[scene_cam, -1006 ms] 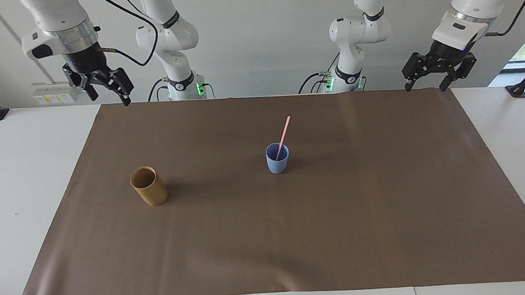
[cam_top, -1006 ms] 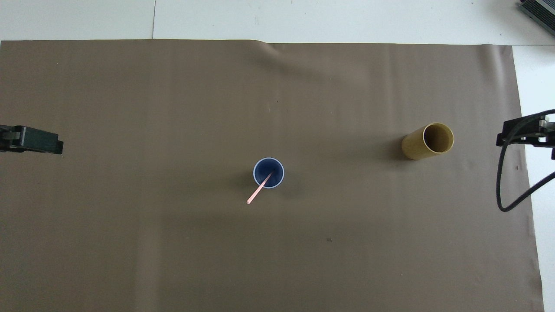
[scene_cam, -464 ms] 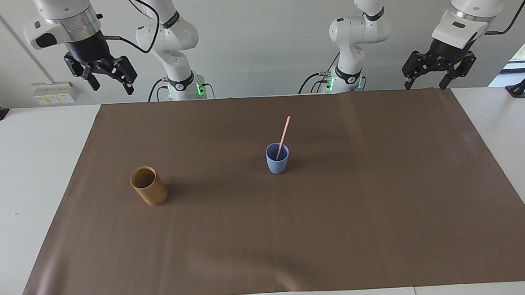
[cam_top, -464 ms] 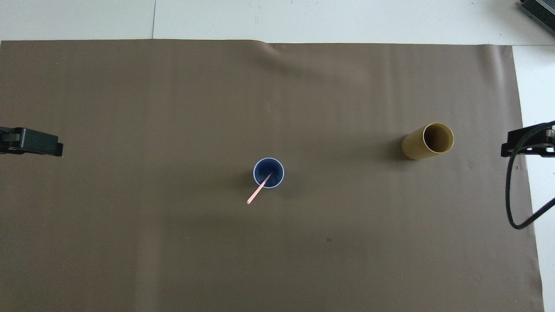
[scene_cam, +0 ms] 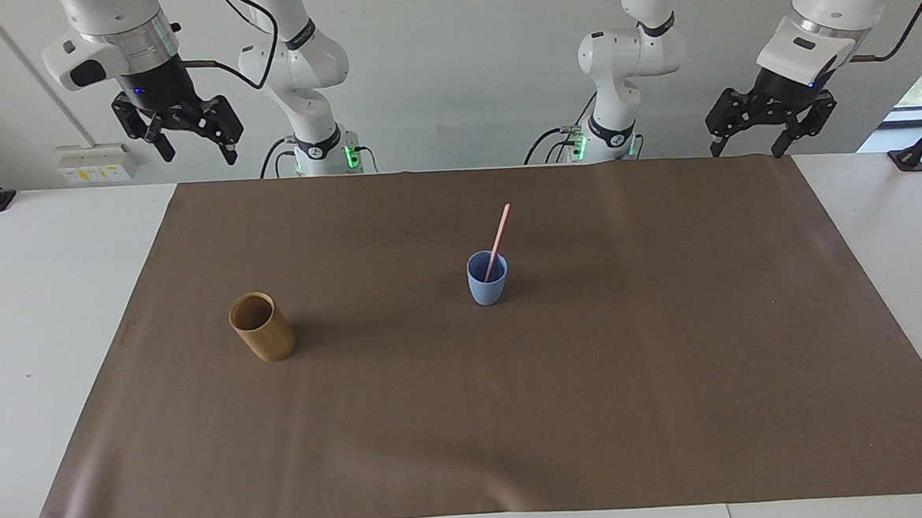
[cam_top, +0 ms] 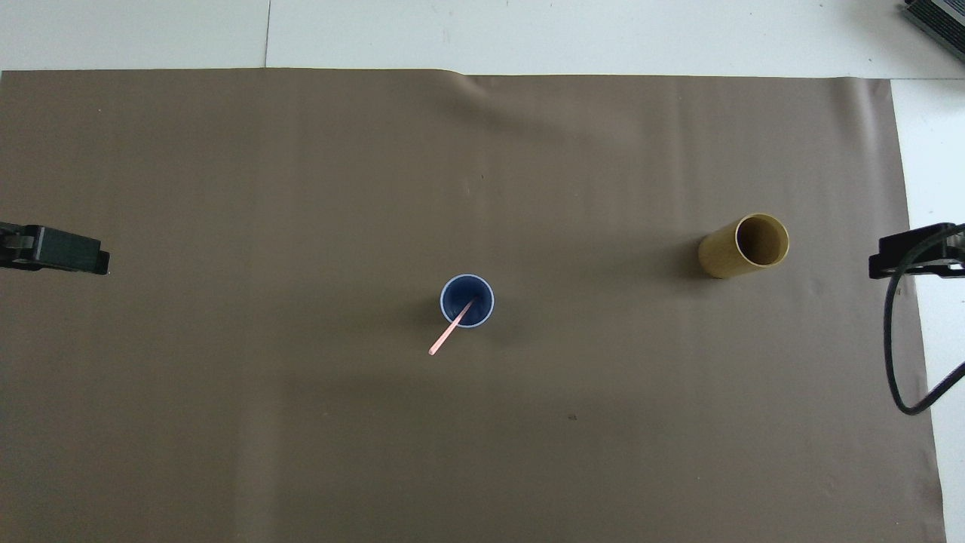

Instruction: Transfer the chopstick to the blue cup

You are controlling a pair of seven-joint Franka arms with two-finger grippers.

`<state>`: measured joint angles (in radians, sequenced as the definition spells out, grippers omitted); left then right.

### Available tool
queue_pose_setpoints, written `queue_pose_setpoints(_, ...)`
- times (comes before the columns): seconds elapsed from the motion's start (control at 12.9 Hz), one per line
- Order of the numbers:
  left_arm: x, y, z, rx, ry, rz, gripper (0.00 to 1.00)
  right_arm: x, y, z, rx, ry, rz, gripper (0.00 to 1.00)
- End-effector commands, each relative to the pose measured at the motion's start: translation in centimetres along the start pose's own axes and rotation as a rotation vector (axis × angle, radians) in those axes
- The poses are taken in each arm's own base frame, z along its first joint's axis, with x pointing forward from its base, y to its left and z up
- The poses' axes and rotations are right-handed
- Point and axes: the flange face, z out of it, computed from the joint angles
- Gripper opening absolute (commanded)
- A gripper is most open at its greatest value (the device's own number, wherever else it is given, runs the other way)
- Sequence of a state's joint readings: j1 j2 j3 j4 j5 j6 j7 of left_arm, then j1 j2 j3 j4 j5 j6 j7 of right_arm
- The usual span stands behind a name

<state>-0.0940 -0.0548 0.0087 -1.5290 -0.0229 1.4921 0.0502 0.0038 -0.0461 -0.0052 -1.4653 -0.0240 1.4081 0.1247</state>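
The left end effector hangs raised over the middle of the brown mat's side at the left arm's end of the table, its fingers spread apart and holding nothing. The right end effector hangs raised above the table edge at the right arm's end, by the middle of the mat's side there; its fingers also stand apart and empty.

Well apart from both end effectors, roughly midway between them and out on the mat, stands the blue cup, upright. The pink chopstick stands inside it, its lower end down in the cup and its upper part leaning on the rim, tilted toward the robots and slightly toward the left arm's end. From overhead, the cup shows its open mouth, with the chopstick slanting out over the rim on the robots' side.

A taller tan cup stands upright on the mat toward the right arm's end, below and out from the right end effector, a little farther from the robots than the blue cup and well apart from it; overhead, the tan cup sits near the mat's edge. In that view only the dark tips of the left end effector and the right end effector show at the frame's edges.
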Motion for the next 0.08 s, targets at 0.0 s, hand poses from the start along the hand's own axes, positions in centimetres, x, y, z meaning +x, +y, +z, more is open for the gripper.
queue_pose_setpoints(0.0, -0.71, -0.54, -0.31, 0.014, -0.006, 0.011, 1.00, -0.55, 0.14, 0.03, 0.013, -0.011, -0.003, 1.00)
